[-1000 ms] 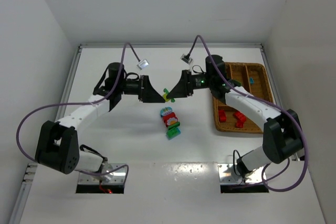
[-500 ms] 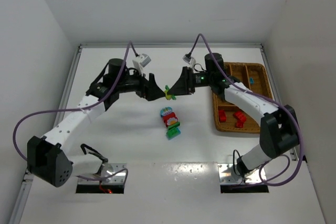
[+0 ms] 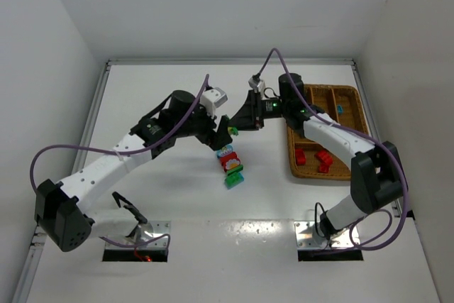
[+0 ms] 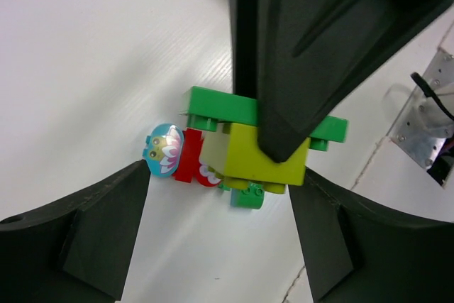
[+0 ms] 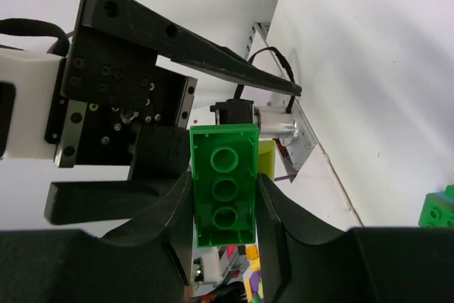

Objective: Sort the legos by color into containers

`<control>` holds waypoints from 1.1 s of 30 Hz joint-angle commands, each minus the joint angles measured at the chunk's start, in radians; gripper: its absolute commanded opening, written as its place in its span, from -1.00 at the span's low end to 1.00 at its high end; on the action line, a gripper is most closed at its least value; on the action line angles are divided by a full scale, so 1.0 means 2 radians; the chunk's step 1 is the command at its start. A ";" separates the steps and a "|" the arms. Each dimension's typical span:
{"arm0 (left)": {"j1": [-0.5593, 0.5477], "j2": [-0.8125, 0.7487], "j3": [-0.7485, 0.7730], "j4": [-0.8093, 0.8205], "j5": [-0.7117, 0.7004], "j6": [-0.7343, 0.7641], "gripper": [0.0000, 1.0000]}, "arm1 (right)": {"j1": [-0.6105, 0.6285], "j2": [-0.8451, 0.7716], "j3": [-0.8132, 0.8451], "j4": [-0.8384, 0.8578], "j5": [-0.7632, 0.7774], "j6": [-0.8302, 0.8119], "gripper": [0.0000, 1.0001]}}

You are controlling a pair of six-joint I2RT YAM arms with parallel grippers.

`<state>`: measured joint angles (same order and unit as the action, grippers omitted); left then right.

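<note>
— Over the middle of the bench (image 3: 277, 196), what has the right gripper (image 3: 235, 124) got?
— It is clamped on a green brick (image 5: 223, 182), one finger on each long side. A lime brick (image 4: 255, 157) sits against it.
— And the left gripper (image 3: 221, 136)?
— Released, its fingers (image 4: 106, 225) spread wide on either side of that pair, with gaps showing.
— What lies beneath?
— A small stack (image 3: 230, 164) on the bench, with a printed block (image 4: 164, 148) at one end, then red and green.
— The containers?
— The wicker tray (image 3: 330, 89) on the right holds red bricks (image 3: 316, 157) toward its near end and a teal brick (image 3: 340, 109) farther back
</note>
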<state>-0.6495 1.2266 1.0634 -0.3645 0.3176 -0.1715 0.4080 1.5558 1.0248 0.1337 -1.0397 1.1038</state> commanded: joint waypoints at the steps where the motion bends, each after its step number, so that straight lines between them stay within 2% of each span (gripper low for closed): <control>1: -0.004 0.000 0.015 0.005 -0.027 0.011 0.65 | 0.001 0.007 0.004 0.032 -0.016 0.026 -0.69; 5: -0.004 0.000 0.015 0.010 -0.027 0.011 0.46 | 0.001 0.007 0.004 0.028 -0.016 0.026 -0.69; 10: -0.004 -0.015 0.015 0.020 -0.022 0.011 0.40 | 0.001 0.012 -0.001 0.027 -0.016 0.026 -0.69; 14: 0.001 -0.020 0.015 0.030 0.003 0.011 0.18 | 0.001 0.012 -0.001 0.032 -0.016 0.026 -0.69; 22: 0.006 -0.014 0.024 0.039 0.045 0.007 0.18 | 0.005 0.017 -0.001 0.032 -0.016 0.026 -0.69; 28: 0.006 -0.019 0.029 0.043 0.045 0.007 0.18 | 0.010 0.017 -0.001 0.032 -0.016 0.026 -0.69; 29: 0.006 -0.019 0.034 0.043 0.050 0.007 0.13 | 0.010 0.017 -0.001 0.032 -0.016 0.026 -0.69; 30: 0.006 -0.014 0.034 0.043 0.050 0.007 -0.05 | 0.010 0.017 -0.001 0.032 -0.016 0.030 -0.69; 32: 0.006 -0.014 0.034 0.043 0.050 0.007 -0.20 | 0.010 0.017 0.004 0.037 -0.016 0.030 -0.69; 33: 0.006 -0.014 0.034 0.043 0.054 0.007 -0.35 | 0.010 0.017 0.004 0.037 -0.016 0.030 -0.69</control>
<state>-0.6415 1.2205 1.0855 -0.3283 0.3882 -0.1463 0.4156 1.5879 1.0233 0.1627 -1.0527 1.1633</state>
